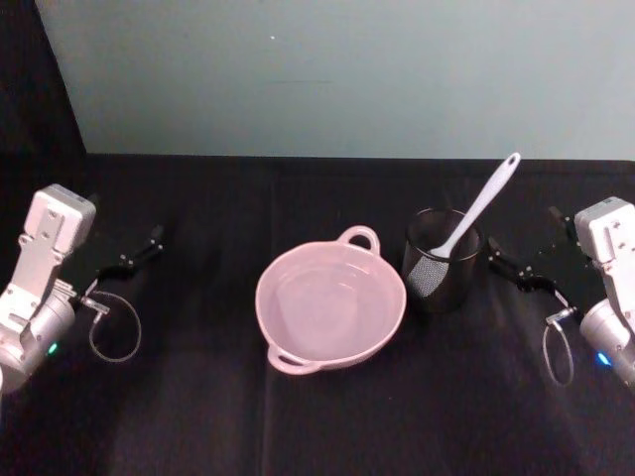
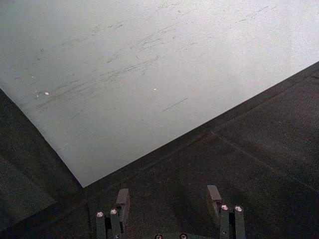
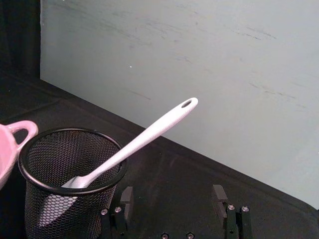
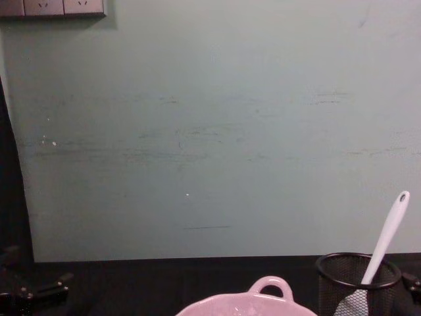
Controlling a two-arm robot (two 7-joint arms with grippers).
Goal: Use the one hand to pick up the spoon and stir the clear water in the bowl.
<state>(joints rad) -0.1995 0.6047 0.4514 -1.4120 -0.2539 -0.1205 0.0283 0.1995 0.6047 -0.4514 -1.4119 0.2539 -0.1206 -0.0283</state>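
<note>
Pick-up not begun: spoon (image 1: 478, 210) leans in the cup (image 1: 442, 266) beside the bowl (image 1: 298, 342). Right gripper (image 1: 506, 263), jaws wide, sits near; next, close on the handle. Left gripper (image 1: 147, 244) parked far left, jaws wide.

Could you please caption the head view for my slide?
White spoon leaning in mesh cup beside pink bowl; left gripper and right gripper open alongside.

The white spoon (image 1: 480, 210) stands head-down in the black mesh cup (image 1: 437, 288), handle leaning far-right; my pink bowl (image 1: 266, 307) (water inside) sits just left.
</note>
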